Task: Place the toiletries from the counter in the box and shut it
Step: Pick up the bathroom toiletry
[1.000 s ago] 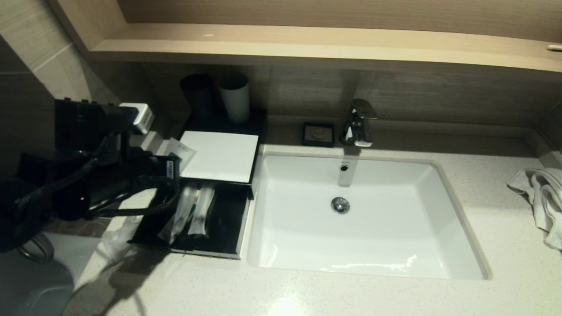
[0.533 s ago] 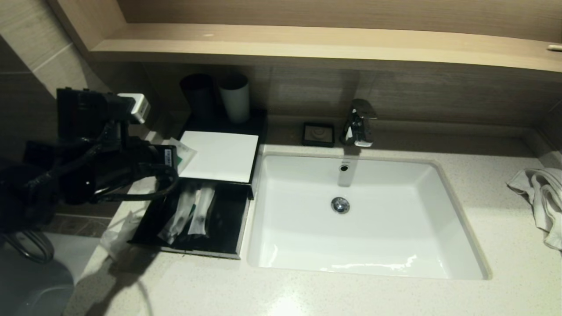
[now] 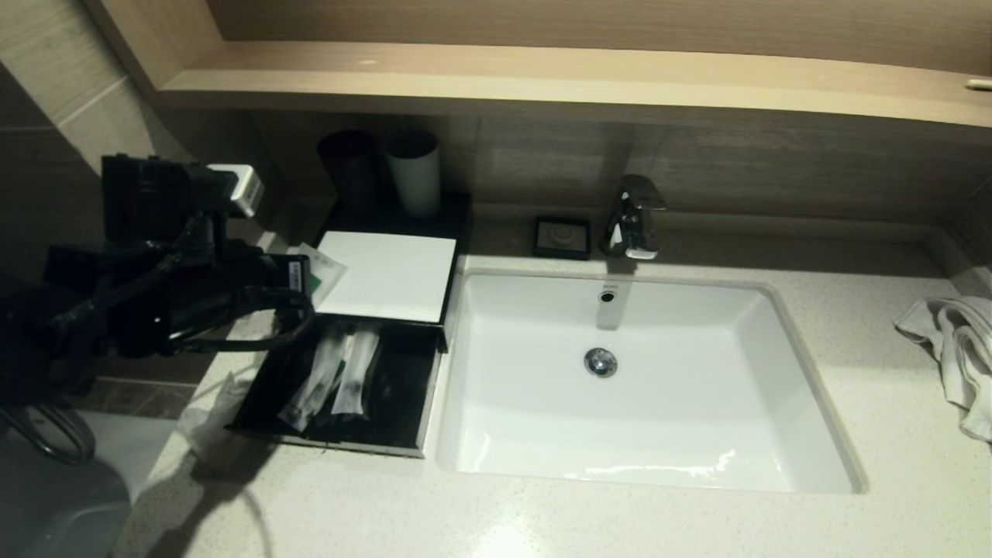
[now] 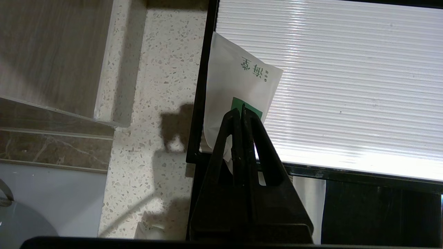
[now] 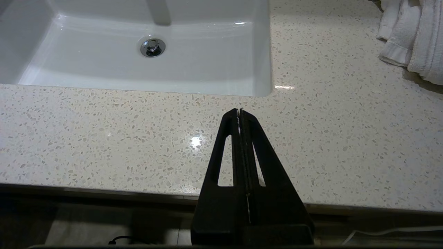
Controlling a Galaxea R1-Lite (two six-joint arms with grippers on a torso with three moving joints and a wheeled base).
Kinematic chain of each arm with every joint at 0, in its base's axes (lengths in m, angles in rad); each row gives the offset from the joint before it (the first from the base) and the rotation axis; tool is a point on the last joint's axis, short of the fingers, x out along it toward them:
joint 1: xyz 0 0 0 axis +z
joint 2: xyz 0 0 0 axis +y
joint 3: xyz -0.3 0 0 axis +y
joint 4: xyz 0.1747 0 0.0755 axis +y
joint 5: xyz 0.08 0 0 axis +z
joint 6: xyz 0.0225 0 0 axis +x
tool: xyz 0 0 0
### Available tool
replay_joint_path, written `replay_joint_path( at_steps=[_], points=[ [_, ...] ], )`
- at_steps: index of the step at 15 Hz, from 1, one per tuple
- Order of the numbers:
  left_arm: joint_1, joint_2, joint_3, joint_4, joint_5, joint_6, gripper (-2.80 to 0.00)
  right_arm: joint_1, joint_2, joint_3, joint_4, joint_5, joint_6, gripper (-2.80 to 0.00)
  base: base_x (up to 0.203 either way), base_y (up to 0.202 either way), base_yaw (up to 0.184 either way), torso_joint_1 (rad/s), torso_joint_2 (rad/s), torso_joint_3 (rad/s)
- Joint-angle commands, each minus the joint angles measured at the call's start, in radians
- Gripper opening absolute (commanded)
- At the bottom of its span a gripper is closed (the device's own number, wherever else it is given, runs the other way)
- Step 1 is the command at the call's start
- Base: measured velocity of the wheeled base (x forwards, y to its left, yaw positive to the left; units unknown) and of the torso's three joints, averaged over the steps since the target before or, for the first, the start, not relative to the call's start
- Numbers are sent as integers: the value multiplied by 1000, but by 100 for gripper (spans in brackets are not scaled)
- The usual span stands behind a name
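My left gripper [image 4: 241, 109] is shut on a short white packet [image 4: 238, 86] with a green square label, pinching it at the label. The packet hangs over the left edge of the box's white panel [image 4: 346, 86]; the head view shows this packet [image 3: 324, 269] beside the panel [image 3: 387, 275]. The black drawer [image 3: 395, 395] is pulled out toward me and holds two long slim packets [image 3: 322, 376] [image 3: 358, 372]. Another pale packet [image 3: 211, 407] lies on the counter [image 3: 542, 519] left of the drawer. My right gripper [image 5: 239, 110] is shut and empty over the counter's front edge.
A white basin [image 3: 775, 434] with a chrome faucet [image 3: 635, 217] fills the middle of the counter. A small black soap dish [image 3: 562, 236] sits behind it. Two cups [image 3: 415, 170] stand behind the box, a white towel [image 3: 957, 356] lies far right, and a wooden shelf overhangs.
My left arm has moved slightly at the same height, keeping hold of the short packet. The drawer and its packets have not moved.
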Motion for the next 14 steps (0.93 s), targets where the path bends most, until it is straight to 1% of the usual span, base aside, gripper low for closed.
replay_joint_path(
  at_steps=[1,2,6,14],
  points=[
    [7,3,2,-2,-1,0,-280,0,0,0,0,0,-1,-280,0,0,0,0,0,0],
    [8,5,2,-2,1,0,0,-1,0,0,0,0,-1,-280,0,0,0,0,0,0],
    [20,10,0,-4,1,-1,0,0,0,0,0,0,-1,-280,0,0,0,0,0,0],
    [21,30,2,-4,-2,-2,0,0,0,0,0,0,-1,-280,0,0,0,0,0,0]
  ],
)
